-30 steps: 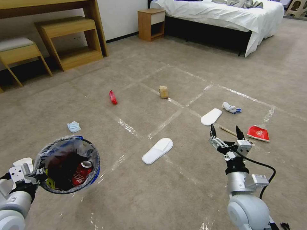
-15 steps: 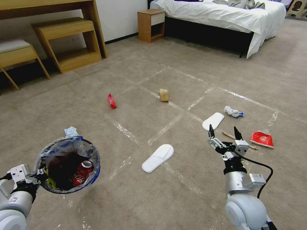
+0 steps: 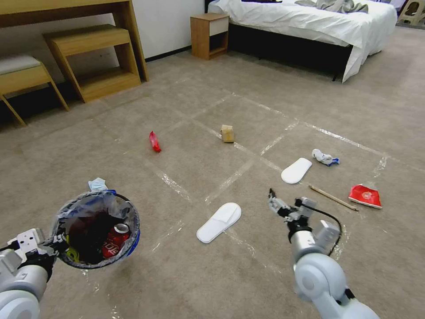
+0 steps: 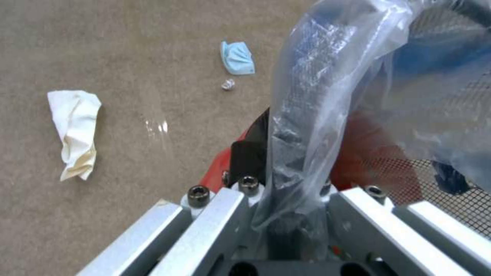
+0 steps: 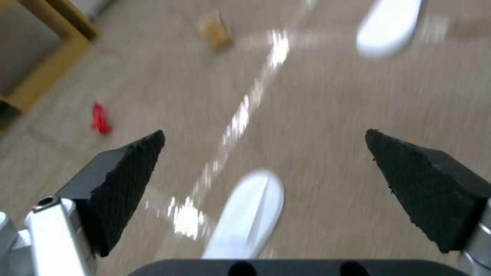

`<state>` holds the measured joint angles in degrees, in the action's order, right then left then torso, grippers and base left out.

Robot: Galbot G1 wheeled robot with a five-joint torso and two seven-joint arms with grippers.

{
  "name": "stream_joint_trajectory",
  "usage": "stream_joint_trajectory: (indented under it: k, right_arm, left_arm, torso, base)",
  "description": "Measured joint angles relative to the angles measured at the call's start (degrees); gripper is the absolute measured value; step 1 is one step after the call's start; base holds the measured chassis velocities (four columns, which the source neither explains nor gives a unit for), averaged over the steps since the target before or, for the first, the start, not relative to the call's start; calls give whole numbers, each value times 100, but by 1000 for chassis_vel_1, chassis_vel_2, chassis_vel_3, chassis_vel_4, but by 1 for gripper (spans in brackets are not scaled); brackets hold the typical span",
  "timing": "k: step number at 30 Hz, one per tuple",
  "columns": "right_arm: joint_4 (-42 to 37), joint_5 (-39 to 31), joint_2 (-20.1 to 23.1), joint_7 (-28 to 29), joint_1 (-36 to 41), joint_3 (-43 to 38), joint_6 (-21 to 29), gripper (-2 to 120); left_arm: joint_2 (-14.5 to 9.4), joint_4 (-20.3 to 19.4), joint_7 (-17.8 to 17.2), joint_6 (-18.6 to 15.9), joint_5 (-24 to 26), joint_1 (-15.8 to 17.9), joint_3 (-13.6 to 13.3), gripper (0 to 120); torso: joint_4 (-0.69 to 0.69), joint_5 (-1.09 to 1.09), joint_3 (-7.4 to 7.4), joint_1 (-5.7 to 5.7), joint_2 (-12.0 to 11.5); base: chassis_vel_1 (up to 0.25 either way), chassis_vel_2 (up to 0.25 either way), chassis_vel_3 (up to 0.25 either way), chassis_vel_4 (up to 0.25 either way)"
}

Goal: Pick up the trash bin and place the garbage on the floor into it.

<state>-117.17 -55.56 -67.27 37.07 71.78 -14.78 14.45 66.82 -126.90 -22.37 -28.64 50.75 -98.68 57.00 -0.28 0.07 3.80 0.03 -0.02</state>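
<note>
My left gripper [image 3: 56, 244] is shut on the rim of the trash bin [image 3: 98, 230], held above the floor [image 3: 186, 270] at lower left; the left wrist view shows its fingers [image 4: 240, 199] pinching the bagged rim [image 4: 302, 126]. A red can [image 3: 114, 240] lies inside. My right gripper [image 3: 287, 201] is open and empty, low, just right of the near white slipper [image 3: 219, 216], which lies under it in the right wrist view [image 5: 248, 214]. More garbage: far slipper [image 3: 296, 170], wooden stick [image 3: 333, 197], red packet [image 3: 365, 195], tissue [image 3: 324, 157], paper bag [image 3: 227, 133], red wrapper [image 3: 154, 141], blue mask [image 3: 97, 184].
A wooden desk with a low shelf [image 3: 95, 57] and a stool [image 3: 26, 73] stand at the far left. A nightstand [image 3: 209, 33] and a bed [image 3: 310, 22] line the back. Beside the bin lie a white tissue [image 4: 76, 126] and a small foil ball [image 4: 228, 84].
My right arm has dropped and swung left toward the near slipper, with its wrist turned. The camera shifted slightly. The left gripper still holds the bin in the same place.
</note>
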Motion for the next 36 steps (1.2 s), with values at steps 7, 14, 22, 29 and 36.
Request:
stream_joint_trajectory:
  k: [7,14,22,29,36]
  right_arm:
    - [700,-1049,-317,756,-844,425,583,100]
    - [1867,-1230,-705,1023,-1542,956,675,100]
    - [3257,-1373,-1261,824,-1971,1266,515,100]
    - [4081,-1187,-1663,455,-2245,1302,339,100]
    - [4547,-961,-1952,182,-2395,1276,182,99]
  left_arm:
    - [102,40,-18,-15,-58,-9,-10,1]
    - [209,102,-46,-25,-103,-25,-2,1]
    - [329,220,-49,-16,-153,-29,-5,1]
    - [345,259,-44,33,-164,-67,8,1]
    - [327,259,-40,59,-153,-59,5,1]
  torso:
    - [1,1,0,0,0]
    - [0,0,0,0,-1]
    - [1,0,0,0,-1]
    - [0,0,0,0,-1]
    - [0,0,0,0,-1]
  base:
    - [0,0,0,0]
    - [0,0,0,0]
    - [0,0,0,0]
    - [0,0,0,0]
    - [0,0,0,0]
